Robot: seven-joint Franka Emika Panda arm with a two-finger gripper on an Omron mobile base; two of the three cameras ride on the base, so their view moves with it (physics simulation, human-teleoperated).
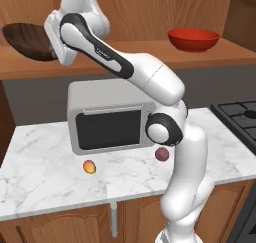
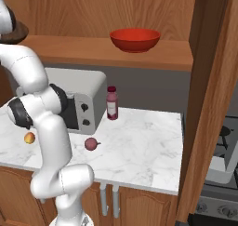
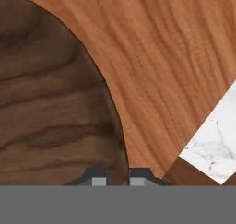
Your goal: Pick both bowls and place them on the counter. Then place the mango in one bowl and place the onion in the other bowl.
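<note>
Dark brown wood-grained bowl [image 1: 27, 41], glossy red bowl [image 1: 193, 39], warm brown shelf [image 1: 150, 62]. White grey-veined marble table [image 1: 45, 182]; orange-yellow mango [image 1: 89, 166]; purplish-red onion [image 1: 161, 154]; grey microwave [image 1: 107, 118].

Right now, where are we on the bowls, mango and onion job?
Nothing is finished yet. In hand: the gripper has shut on the rim of the dark wooden bowl, which sits tilted at the shelf. Left: bring that bowl to the counter, fetch the red bowl from the shelf, then put the mango in one and the onion in the other; both lie on the marble.
</note>
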